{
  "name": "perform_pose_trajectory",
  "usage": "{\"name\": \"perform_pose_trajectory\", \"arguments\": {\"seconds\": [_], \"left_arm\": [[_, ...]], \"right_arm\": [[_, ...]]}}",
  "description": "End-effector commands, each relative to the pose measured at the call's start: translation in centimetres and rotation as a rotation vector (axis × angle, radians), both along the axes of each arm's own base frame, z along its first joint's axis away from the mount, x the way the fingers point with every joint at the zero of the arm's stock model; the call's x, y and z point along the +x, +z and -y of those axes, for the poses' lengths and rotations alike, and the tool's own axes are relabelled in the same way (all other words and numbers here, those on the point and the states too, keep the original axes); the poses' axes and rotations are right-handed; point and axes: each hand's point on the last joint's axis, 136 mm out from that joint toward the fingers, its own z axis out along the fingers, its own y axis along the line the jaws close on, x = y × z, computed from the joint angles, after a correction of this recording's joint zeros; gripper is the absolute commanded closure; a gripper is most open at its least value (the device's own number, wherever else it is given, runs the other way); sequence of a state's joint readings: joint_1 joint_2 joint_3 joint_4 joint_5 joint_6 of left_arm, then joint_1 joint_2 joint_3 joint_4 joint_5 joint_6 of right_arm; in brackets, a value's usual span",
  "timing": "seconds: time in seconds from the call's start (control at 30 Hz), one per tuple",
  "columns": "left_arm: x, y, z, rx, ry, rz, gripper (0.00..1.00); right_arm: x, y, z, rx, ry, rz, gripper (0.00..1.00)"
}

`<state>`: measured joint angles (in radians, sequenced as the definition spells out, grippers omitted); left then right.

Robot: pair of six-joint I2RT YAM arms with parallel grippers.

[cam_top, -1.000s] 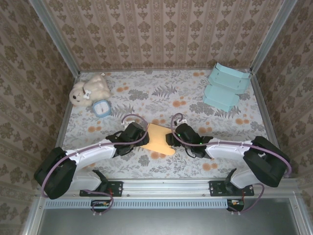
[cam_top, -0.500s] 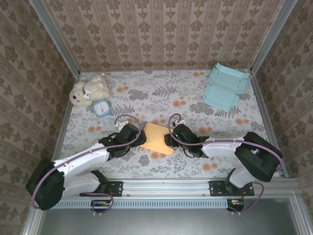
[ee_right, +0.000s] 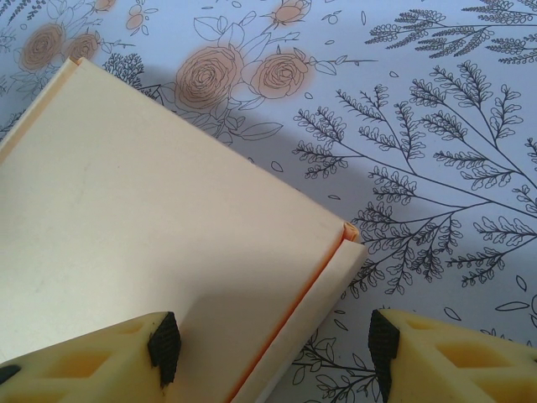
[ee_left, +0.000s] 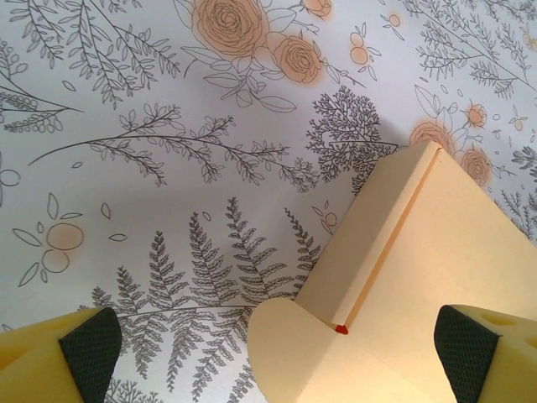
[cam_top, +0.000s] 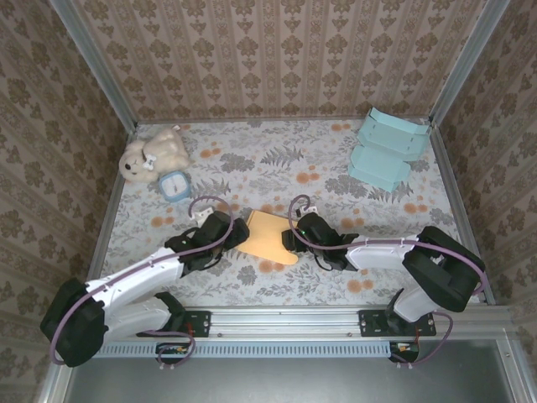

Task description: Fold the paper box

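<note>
- cloth with a floral print covers the table (cam_top: 277, 159).
- pale blue boxes (cam_top: 388, 147) sit at the far right corner.
- the cream-orange paper box (cam_top: 270, 237) lies flat at near centre, between both grippers.
- left gripper (ee_left: 277, 346): at the box's left side, jaws spread wide, holding nothing; a rounded flap lies between its fingers.
- right gripper (ee_right: 273, 344): jaws partly apart, straddling the box's right edge, one finger over the top panel, nothing clamped.
</note>
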<state>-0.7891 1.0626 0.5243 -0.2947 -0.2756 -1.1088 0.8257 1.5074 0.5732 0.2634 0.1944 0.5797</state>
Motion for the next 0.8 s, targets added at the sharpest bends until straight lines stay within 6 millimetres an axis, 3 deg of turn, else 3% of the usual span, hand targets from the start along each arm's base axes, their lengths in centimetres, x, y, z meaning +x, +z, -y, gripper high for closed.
{"name": "perform_pose_trajectory", "arguments": {"seconds": [0.0,0.4,0.77], "left_arm": [[0.6,0.4,0.9,-0.047,0.013,-0.002,0.0],[1.0,-0.2,4.1,-0.082,-0.067,-0.05,0.02],[0.6,-0.4,5.3,-0.076,-0.09,-0.055,0.08]], "right_arm": [[-0.3,-0.6,0.3,-0.046,0.007,-0.013,0.36],[-0.1,-0.9,0.2,-0.056,0.008,-0.019,0.36],[-0.1,-1.1,0.3,-0.062,0.006,-0.019,0.36]]}}
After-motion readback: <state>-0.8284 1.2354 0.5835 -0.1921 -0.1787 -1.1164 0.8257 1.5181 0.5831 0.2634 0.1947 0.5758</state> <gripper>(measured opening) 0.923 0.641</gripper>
